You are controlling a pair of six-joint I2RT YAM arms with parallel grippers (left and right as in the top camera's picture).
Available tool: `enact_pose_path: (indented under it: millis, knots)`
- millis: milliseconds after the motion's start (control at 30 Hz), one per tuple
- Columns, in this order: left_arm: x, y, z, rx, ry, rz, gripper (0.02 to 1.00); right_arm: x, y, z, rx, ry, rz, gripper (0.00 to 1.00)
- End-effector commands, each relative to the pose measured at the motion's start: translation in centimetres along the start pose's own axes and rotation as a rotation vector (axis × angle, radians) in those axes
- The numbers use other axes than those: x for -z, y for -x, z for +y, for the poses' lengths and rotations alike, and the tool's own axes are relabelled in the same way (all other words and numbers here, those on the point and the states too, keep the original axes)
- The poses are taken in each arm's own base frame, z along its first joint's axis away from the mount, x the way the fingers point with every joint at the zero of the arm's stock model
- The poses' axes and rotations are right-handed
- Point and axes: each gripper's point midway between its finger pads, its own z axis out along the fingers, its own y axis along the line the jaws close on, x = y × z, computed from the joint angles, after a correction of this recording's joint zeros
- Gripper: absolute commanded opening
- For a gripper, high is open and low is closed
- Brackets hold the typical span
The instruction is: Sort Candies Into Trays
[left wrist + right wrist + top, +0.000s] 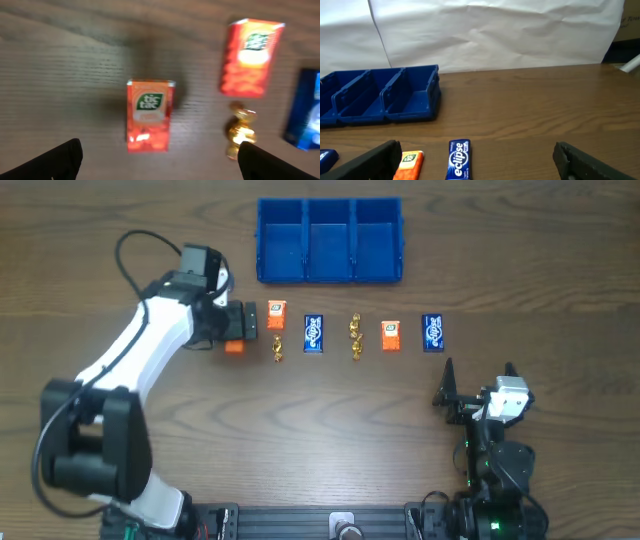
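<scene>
Orange mint box (149,115) lies centred beneath the released, wide-spread left gripper (160,150), apparently aligned for a straddling pickup.

Orange boxes (277,315), blue packs (313,333) and gold candies (355,330) lie in a row near the three-compartment blue tray (330,277).

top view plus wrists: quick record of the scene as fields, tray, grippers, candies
tray: blue tray, three compartments, all empty
left gripper: left gripper open, over an orange box lying flat on the table
right gripper: right gripper open, holding nothing, near its base
loose candies: more orange boxes, blue packs, gold candies, in a row before the tray
</scene>
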Motion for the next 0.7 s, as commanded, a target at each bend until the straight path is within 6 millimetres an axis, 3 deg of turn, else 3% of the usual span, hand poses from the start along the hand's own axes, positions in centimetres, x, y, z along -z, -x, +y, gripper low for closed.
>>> enact_pose_path:
  millis: [33, 367, 533, 600, 700]
  knots:
    - [-2.8, -0.1, 1.2, -0.039, 0.066, 0.042, 0.996, 0.0, 0.0, -0.1, 0.012, -0.004, -0.001, 1.0]
    - [-4.8, -0.6, 2.1, -0.054, 0.12, 0.077, 0.932, 0.0, 0.0, -0.1, 0.012, -0.003, -0.001, 1.0]
    - [-5.9, -0.8, 1.6, -0.077, 0.13, 0.082, 0.893, 0.0, 0.0, -0.1, 0.012, -0.003, -0.001, 1.0]
    - [-6.2, -0.8, 1.4, -0.082, 0.133, 0.08, 0.855, 0.0, 0.0, -0.1, 0.012, -0.003, -0.001, 1.0]
    - [-6.3, -0.8, 1.4, -0.077, 0.133, 0.079, 0.709, 0.0, 0.0, -0.1, 0.012, -0.003, -0.001, 1.0]
